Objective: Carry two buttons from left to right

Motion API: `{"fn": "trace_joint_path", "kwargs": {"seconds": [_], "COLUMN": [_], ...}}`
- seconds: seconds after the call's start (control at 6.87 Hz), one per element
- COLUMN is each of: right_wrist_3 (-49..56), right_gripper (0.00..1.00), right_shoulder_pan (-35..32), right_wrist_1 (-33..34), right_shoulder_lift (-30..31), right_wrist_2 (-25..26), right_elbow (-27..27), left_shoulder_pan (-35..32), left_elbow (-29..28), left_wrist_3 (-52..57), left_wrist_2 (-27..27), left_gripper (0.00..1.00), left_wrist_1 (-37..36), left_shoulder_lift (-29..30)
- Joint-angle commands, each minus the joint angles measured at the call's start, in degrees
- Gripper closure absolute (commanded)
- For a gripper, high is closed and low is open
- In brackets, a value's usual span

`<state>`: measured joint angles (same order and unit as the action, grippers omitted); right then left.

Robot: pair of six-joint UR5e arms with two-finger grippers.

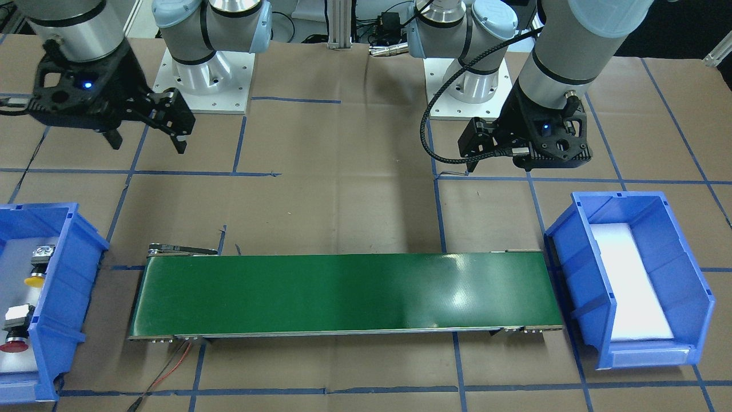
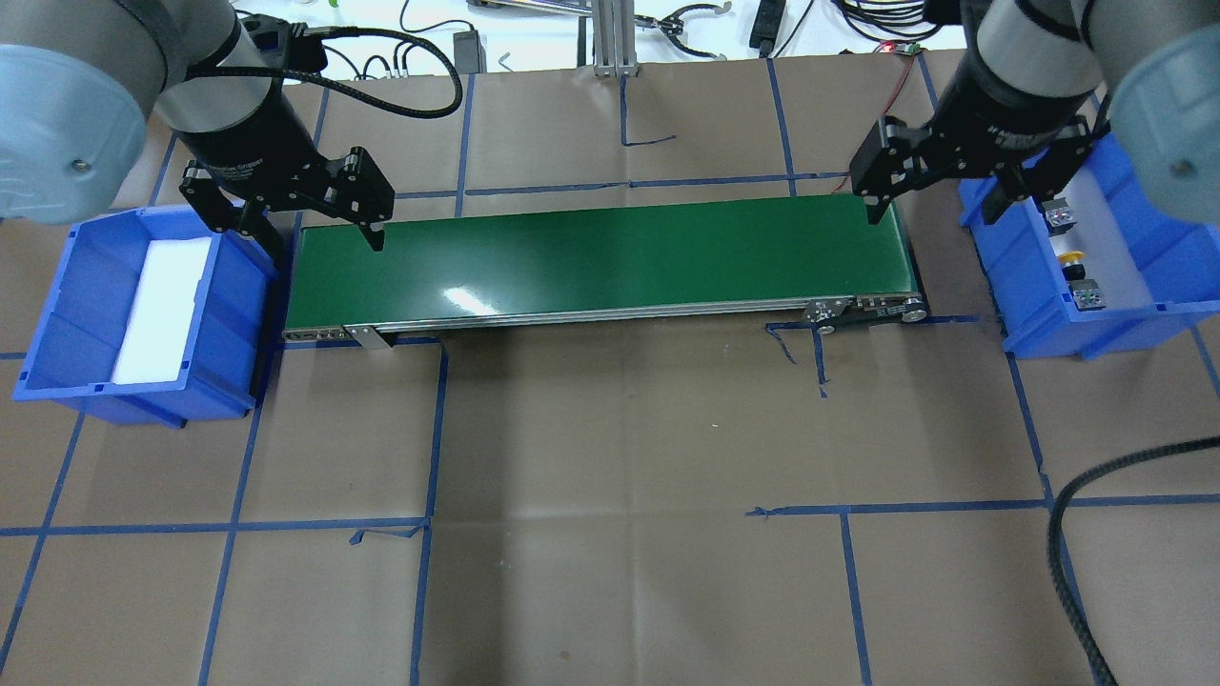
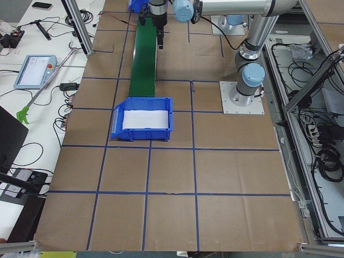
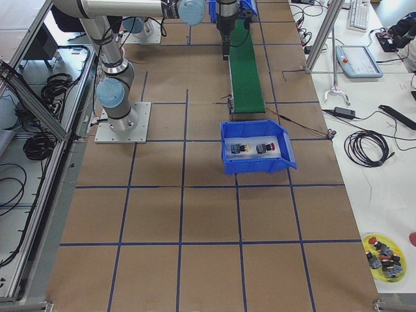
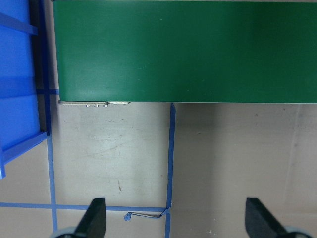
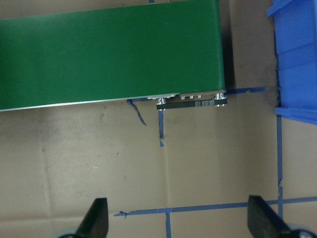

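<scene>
Exterior front-facing crops the blue plastic bin (image 1: 74, 252) holding yellow-capped button (image 1: 38, 268) and red-capped button (image 1: 16, 332); left tool (image 2: 324, 243), right tool (image 2: 934, 211) both spread.

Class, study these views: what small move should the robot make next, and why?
Probably shift the right gripper sideways over the blue bin, above the yellow button. Its jaws stand open and empty near the end of the green belt, while that button and the red button lie ungrasped in that bin.

Both arms reach forward, wrists pointing down — left gripper (image 2: 326, 243) and right gripper (image 2: 934, 211) spread wide, empty.
</scene>
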<state>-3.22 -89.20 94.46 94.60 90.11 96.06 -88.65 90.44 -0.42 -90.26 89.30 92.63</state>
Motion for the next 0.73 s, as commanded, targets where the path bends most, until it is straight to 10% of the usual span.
{"fn": "trace_joint_path", "kwargs": {"seconds": [0.0,0.58], "right_wrist_3": [-1.26,-1.26], "right_gripper": [0.00,0.00], "right_shoulder_pan": [-1.33,-1.51], "right_wrist_1": [3.26,2.22], "right_shoulder_lift": [2.00,-0.37], "right_wrist_2": [-0.46,-0.99], "right_elbow": [5.45,0.01], "left_shoulder_pan": [0.05,0.05], "left_elbow": [0.00,0.00], "left_wrist_3": [0.07,0.07], "left_wrist_2": [-0.01,-0.01], "left_gripper": [0.00,0.00], "left_wrist_1": [0.00,0.00], "left_shoulder_lift": [0.00,0.00]}}
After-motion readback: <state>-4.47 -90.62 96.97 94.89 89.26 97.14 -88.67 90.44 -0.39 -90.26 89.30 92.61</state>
